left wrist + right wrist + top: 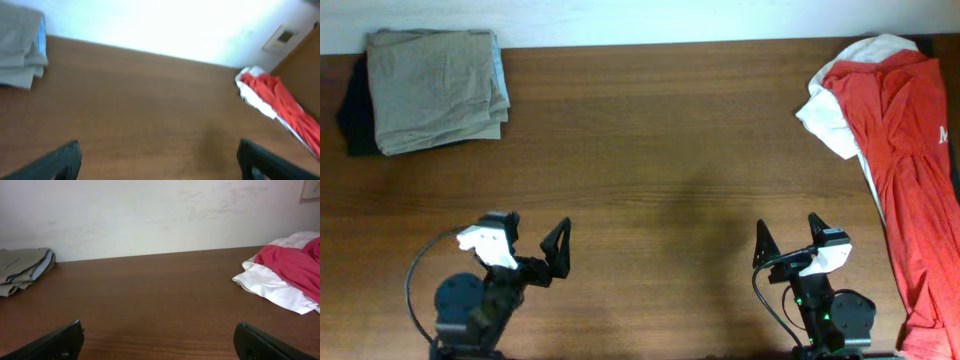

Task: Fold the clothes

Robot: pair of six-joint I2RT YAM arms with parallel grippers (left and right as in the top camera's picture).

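Red shirt [905, 150] lies unfolded over white garment [830, 120] at right edge; khaki stack [435, 88] folded at upper left; left gripper [533, 224] and right gripper [787, 226] both spread wide, empty.

There is one folded stack of khaki, pale blue and black clothes [435, 88]. Two loose garments lie unfolded: one red shirt [908, 145] and one white shirt [831, 122]. Two black grippers show: left gripper [530, 238], right gripper [790, 238].

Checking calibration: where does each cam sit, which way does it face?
Overhead: above the table, looking straight down; left gripper and right gripper show.
Left wrist: low, facing the far wall; own fingers at bottom corners.
Right wrist: likewise; own fingers show.
Shared: all see the folded stack and red shirt.
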